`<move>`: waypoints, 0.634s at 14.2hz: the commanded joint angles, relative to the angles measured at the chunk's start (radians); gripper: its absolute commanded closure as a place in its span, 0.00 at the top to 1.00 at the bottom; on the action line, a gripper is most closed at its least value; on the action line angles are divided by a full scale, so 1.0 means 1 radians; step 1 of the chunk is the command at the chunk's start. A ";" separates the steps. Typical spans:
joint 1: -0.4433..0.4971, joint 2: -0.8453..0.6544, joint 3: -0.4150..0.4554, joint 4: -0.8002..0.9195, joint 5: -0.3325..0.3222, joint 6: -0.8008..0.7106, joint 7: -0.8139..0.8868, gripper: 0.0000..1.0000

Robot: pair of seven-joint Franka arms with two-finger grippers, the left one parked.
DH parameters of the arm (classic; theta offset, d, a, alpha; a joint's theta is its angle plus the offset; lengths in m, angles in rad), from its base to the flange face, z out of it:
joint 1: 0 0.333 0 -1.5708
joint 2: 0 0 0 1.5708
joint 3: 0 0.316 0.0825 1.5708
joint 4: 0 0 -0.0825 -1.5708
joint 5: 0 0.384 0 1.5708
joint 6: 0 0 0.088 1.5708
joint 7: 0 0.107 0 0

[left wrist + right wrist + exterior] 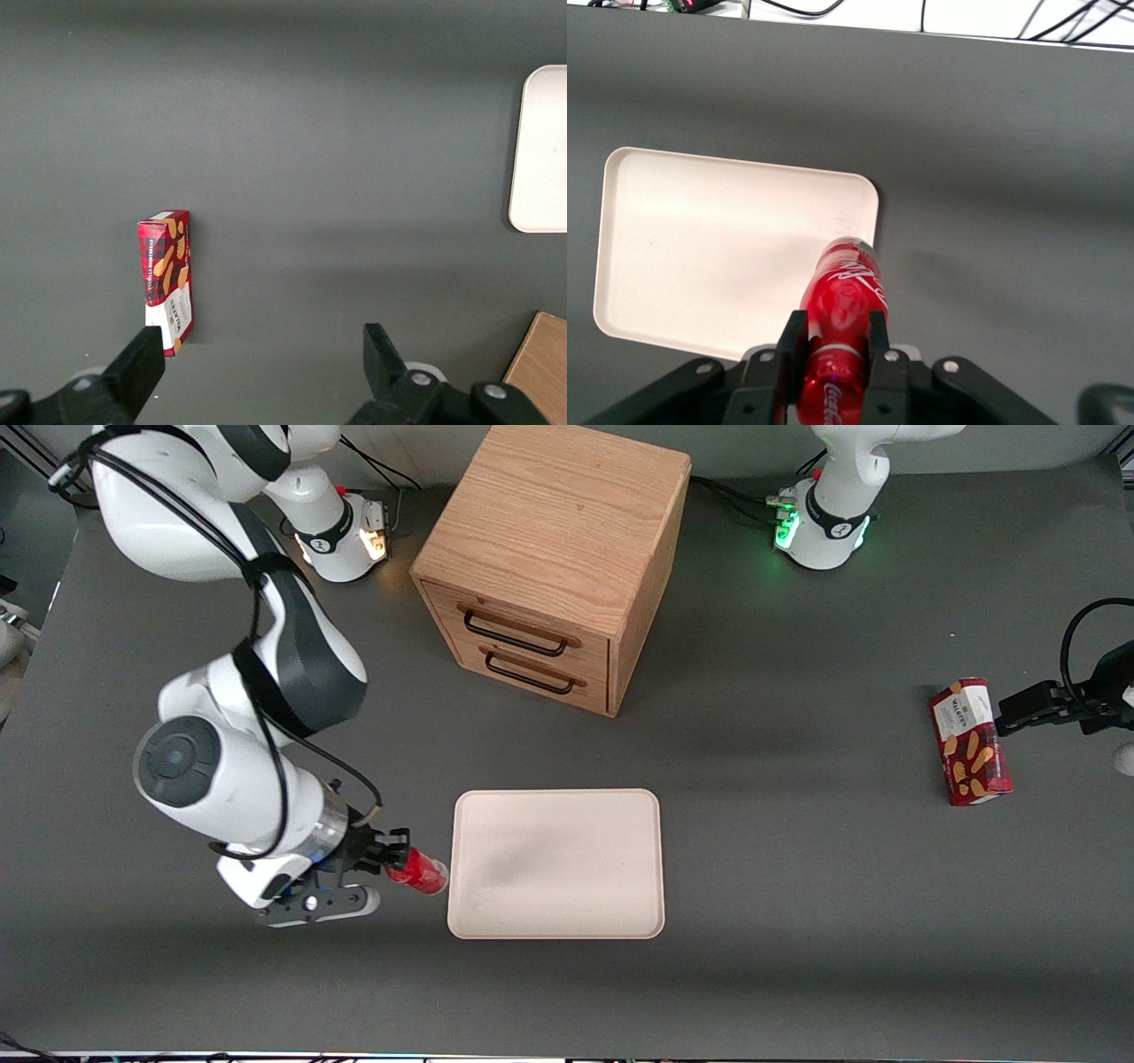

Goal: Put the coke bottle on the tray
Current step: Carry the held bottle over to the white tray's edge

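My right gripper [396, 859] is shut on the coke bottle [420, 871], a small red bottle with white lettering held nearly upright. In the right wrist view the black fingers [790, 341] press both sides of the coke bottle [844, 292], whose free end points at the tray. The tray [556, 864] is a flat pale beige rectangle with a low rim, nearer the front camera than the wooden drawer cabinet. The bottle hangs just off the tray's edge toward the working arm's end, its tip close to the middle of that edge.
A wooden cabinet [554, 558] with two drawers and black handles stands farther from the front camera than the tray. A red snack box [970, 741] stands toward the parked arm's end of the table, seen also as the snack box [166, 279] in the left wrist view.
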 commanded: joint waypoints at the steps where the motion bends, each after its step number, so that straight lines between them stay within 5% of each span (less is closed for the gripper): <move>1: -0.004 0.046 0.041 0.012 -0.031 0.058 0.044 0.00; 9: 0.014 0.066 0.044 -0.114 -0.087 0.159 0.135 0.00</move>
